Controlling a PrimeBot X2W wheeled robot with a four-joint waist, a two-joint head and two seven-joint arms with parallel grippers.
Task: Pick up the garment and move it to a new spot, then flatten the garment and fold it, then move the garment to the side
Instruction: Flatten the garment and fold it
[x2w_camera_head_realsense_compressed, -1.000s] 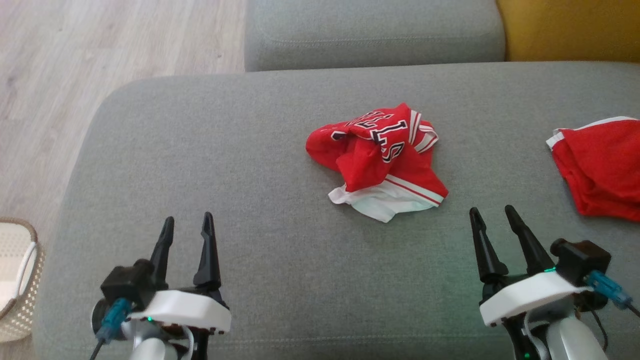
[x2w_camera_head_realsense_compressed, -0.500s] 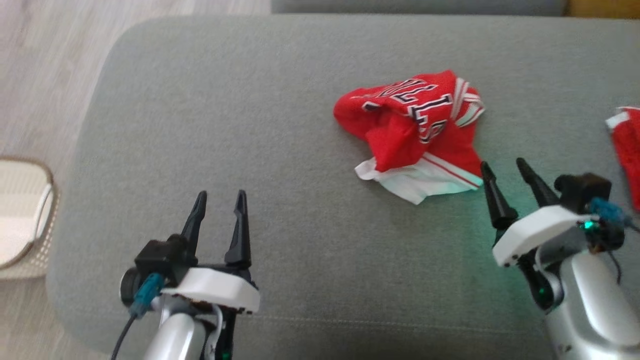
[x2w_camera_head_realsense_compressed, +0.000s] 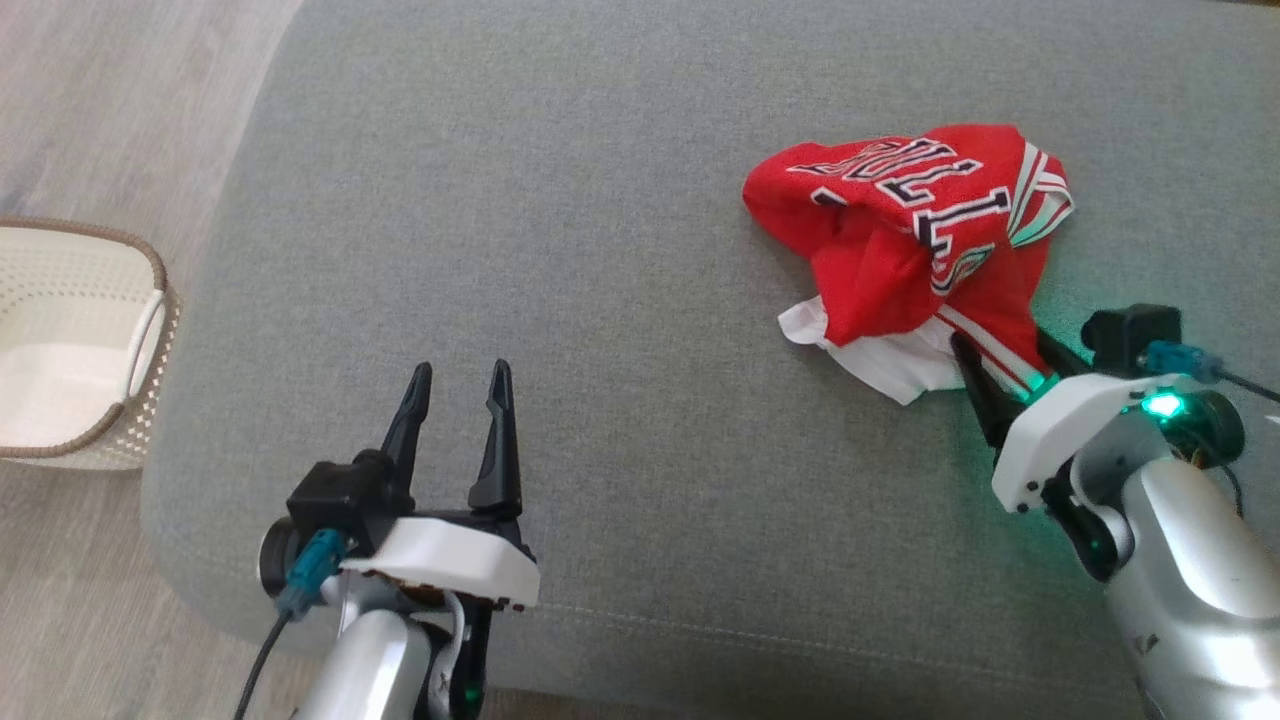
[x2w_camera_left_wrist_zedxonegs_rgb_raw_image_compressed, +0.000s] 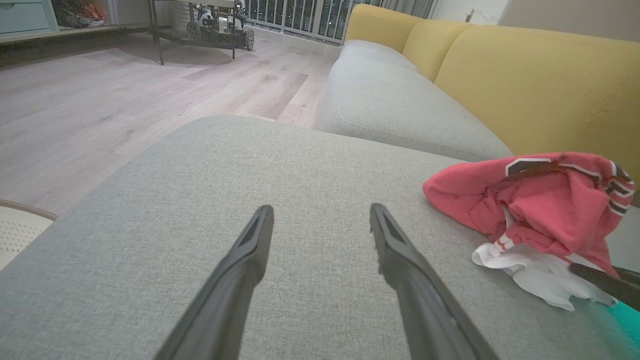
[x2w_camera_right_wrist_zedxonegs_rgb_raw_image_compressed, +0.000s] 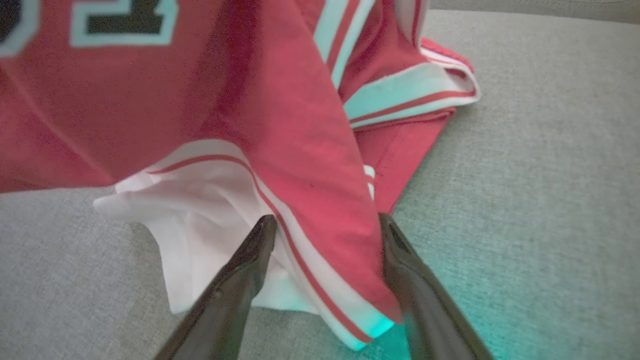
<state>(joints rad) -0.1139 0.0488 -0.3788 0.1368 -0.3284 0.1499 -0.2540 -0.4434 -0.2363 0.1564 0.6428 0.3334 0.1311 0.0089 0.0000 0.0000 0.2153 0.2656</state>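
Red garment (x2w_camera_head_realsense_compressed: 880, 250) hem lies between parted right jaws, far from parted left jaws.

My right gripper (x2w_camera_head_realsense_compressed: 998, 345) straddles the near hem of the crumpled red jersey garment (x2w_camera_head_realsense_compressed: 900, 240), on the right of the grey fabric cushion (x2w_camera_head_realsense_compressed: 600, 200); my left gripper (x2w_camera_head_realsense_compressed: 460, 375) hangs over its near left.

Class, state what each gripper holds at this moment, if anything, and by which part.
Nothing is held. The right gripper is open astride the striped hem corner of the jersey; the left gripper is open over the cushion.
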